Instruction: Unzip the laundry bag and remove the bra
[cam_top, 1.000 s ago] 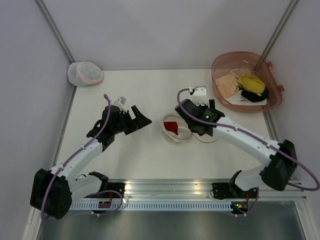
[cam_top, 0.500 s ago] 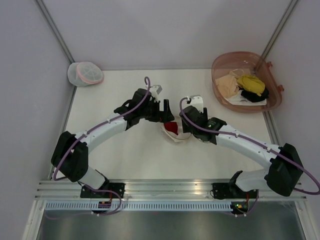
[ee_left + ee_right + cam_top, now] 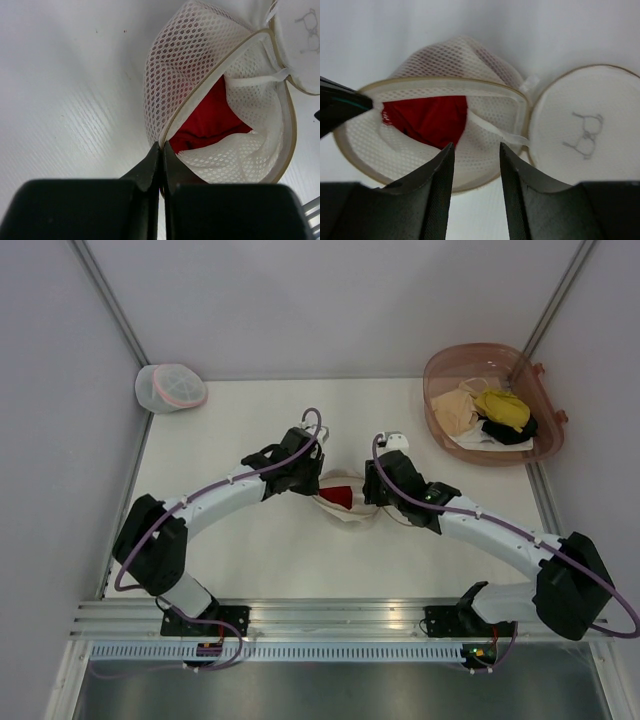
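far left, at the back corner of the table (image 3: 250, 550), you have a whiter round mesh bag with a pink band (image 3: 170, 388), well apart from both arms. moving right, your left gripper (image 3: 161, 160) has its fingers pressed together, tips meeting on the beige rim of the laundry bag (image 3: 185, 65) at its left edge; the rim runs straight into the closed tips, so you are pinching the bag's edge. the laundry bag sits mid-table between the two grippers, unzipped and gaping. the bra (image 3: 210, 117) is inside it, bright red, bunched against the mesh in the open mouth, not lifted out. the bag's round lid flap (image 3: 580, 130), with the printed bra outline, lies flat on the table just to the right of the opening, joined by a white strip. your right gripper (image 3: 476, 170) has its fingers spread partway, over the near rim of the bag with nothing gripped; contact with the mesh cannot be told. far right at the back, a pinkish translucent tub (image 3: 440, 370) holds a yellow garment (image 3: 503, 407), a beige garment (image 3: 455, 408) and something black (image 3: 510, 430).
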Controlling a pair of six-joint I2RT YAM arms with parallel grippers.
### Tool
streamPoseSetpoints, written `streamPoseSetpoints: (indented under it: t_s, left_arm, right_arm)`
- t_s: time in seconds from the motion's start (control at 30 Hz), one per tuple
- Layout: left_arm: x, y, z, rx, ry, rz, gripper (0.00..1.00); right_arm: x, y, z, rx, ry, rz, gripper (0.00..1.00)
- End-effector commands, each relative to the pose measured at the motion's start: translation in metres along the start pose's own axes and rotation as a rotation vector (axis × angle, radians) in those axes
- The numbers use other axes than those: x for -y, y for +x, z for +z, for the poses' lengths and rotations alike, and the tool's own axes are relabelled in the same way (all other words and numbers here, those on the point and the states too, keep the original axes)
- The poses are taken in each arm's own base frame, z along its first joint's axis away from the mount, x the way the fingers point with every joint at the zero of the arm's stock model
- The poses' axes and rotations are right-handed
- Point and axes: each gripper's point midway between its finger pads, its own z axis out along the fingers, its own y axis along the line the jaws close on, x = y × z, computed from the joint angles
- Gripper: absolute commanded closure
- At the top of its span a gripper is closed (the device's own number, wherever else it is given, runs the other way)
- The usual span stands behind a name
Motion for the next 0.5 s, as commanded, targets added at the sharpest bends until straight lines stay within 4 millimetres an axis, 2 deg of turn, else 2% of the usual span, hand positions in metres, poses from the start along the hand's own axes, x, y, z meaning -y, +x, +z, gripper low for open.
streamPoseSetpoints:
  t_s: [0.0,0.07,0.1,0.13,0.2,0.23,0.27,0.3,0.33,0.37,0.4,0.47]
  left_arm:
    - [-0.003,0.000,-0.012,0.039,-0.006,-0.005,0.98]
    - [0.004,0.005,-0.016,0.044,0.036,-0.025,0.98]
    - [0.003,0.012,-0.015,0.043,0.039,-0.031,0.98]
    - [0.007,0.015,-0.015,0.036,0.066,-0.048,0.98]
    - [0.006,0.023,-0.015,0.035,0.068,-0.064,0.98]
    - [0.006,0.025,-0.015,0.033,0.071,-0.077,0.98]
    - [0.006,0.024,-0.017,0.044,0.073,-0.084,0.98]
    - [0.006,0.027,-0.016,0.044,0.072,-0.097,0.98]
    - [0.006,0.026,-0.018,0.052,0.072,-0.101,0.98]
    - [0.005,0.026,-0.019,0.057,0.071,-0.108,0.98]
    - [0.005,0.026,-0.020,0.065,0.071,-0.117,0.98]
    - [0.005,0.026,-0.021,0.069,0.073,-0.125,0.98]
  right_arm:
    - [-0.057,-0.024,0.006,0.082,-0.272,0.049,0.54]
    - [-0.076,-0.024,0.007,0.069,-0.367,0.067,0.56]
    - [-0.083,-0.019,0.015,0.050,-0.387,0.071,0.57]
    - [-0.093,-0.026,0.016,0.058,-0.427,0.079,0.58]
    - [-0.103,-0.011,0.028,0.001,-0.440,0.062,0.60]
    - [-0.108,-0.013,0.031,0.001,-0.436,0.053,0.60]
    - [-0.109,-0.009,0.034,-0.007,-0.422,0.037,0.59]
    - [-0.112,0.006,0.040,-0.049,-0.407,0.011,0.59]
    - [-0.116,0.008,0.042,-0.058,-0.401,0.003,0.59]
    - [-0.111,0.011,0.047,-0.063,-0.358,-0.005,0.59]
    - [-0.109,0.027,0.051,-0.108,-0.330,-0.029,0.59]
    - [-0.104,0.036,0.060,-0.125,-0.283,-0.051,0.60]
